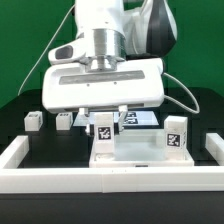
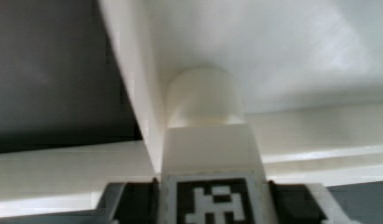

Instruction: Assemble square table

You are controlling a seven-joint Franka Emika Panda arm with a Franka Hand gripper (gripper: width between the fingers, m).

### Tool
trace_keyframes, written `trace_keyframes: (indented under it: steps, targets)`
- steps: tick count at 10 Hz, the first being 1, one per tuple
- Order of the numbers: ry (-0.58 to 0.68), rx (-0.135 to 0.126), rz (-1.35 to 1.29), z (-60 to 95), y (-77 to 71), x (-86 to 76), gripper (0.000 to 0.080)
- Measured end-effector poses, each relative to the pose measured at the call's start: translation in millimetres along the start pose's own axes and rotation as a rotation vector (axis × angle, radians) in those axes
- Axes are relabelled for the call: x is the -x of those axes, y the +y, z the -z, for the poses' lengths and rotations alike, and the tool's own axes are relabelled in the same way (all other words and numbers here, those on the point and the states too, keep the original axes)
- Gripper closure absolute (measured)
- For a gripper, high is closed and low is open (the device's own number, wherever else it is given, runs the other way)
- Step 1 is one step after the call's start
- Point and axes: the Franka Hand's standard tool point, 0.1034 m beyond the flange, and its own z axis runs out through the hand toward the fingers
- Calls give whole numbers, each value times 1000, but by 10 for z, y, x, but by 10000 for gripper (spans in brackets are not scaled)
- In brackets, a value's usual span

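Black surface [image 1: 20, 150], green backdrop. Square top [image 1: 135, 152] lies beside front wall [image 1: 110, 180]. Pincer [image 1: 103, 120] clenched on leg [image 2: 209, 140], at top's corner. Right leg [image 1: 175, 133] seems mounted; two loose legs [image 1: 33, 120] wait.

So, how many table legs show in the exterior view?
4: held leg in the gripper at the square top, upright leg at the exterior view's right, two loose legs at its left; the arm may hide others.
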Motion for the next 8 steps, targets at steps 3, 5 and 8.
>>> trace_keyframes:
  steps: [3,5,8]
  targets:
    - [-20,-1,-17,-4,-30,-14,509]
    - [-36,-4,-17,-18,-36,17,509]
    - [-37,-4,-17,-23,-37,25,213]
